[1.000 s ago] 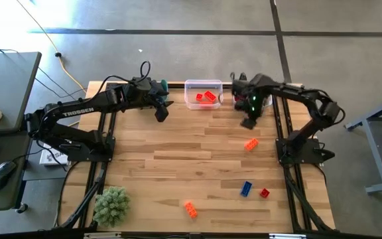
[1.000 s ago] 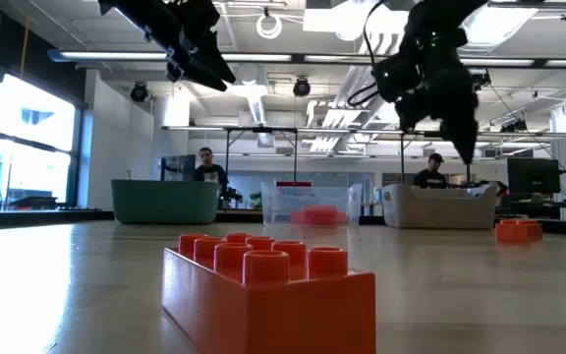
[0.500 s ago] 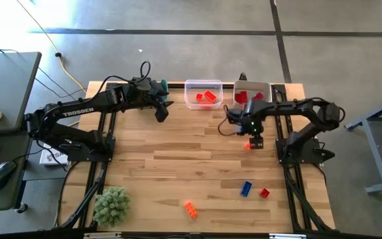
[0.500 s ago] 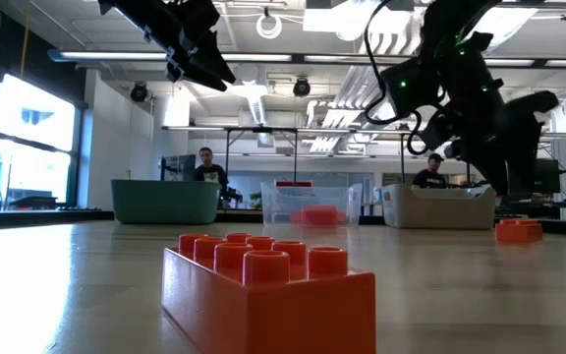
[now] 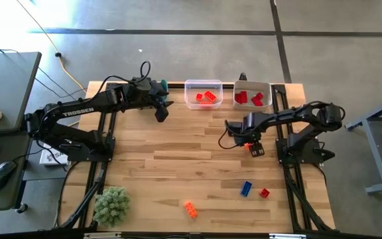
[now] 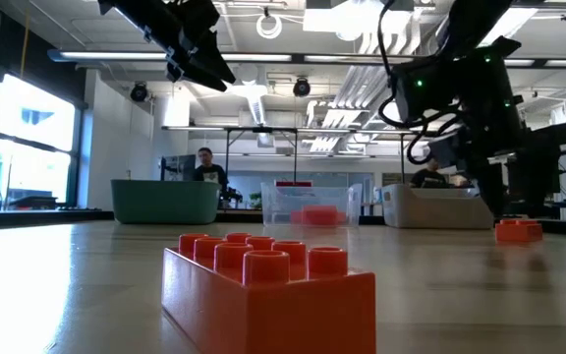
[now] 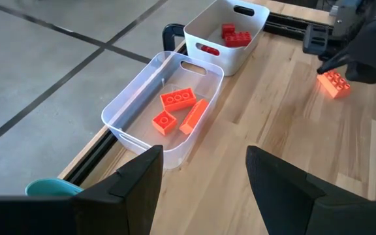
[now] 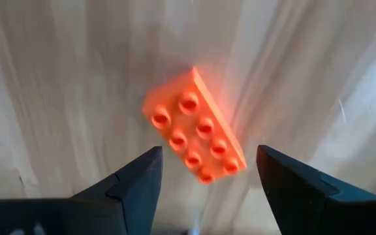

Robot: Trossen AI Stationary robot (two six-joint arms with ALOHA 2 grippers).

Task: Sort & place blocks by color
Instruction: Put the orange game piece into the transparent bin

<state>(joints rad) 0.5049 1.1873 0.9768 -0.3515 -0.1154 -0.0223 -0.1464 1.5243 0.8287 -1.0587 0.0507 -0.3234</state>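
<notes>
An orange block (image 8: 194,127) lies studs up on the table near its right side, also seen in the high view (image 5: 248,145) and the low view (image 6: 519,230). My right gripper (image 8: 209,156) points down just above it, open, one finger on either side and clear of it. It mostly covers the block from above (image 5: 253,147). My left gripper (image 5: 162,113) hangs open and empty above the table's far part, left of the clear bin (image 5: 203,94). Loose on the near part of the table lie a blue block (image 5: 246,188), a red block (image 5: 264,193) and another orange block (image 5: 190,209).
Along the far edge stand the clear bin (image 7: 168,104) holding orange blocks, a white bin (image 5: 252,96) holding red blocks, and a teal bin (image 6: 165,202) partly under my left arm. A fuzzy green clump (image 5: 111,206) sits at the near left corner. People sit in the room behind.
My right gripper has left the white bin, gone toward the table's near edge and sunk, tipping to point down and rolling as it went. It now hovers over the orange block, still open. The white bin and its red blocks are uncovered.
</notes>
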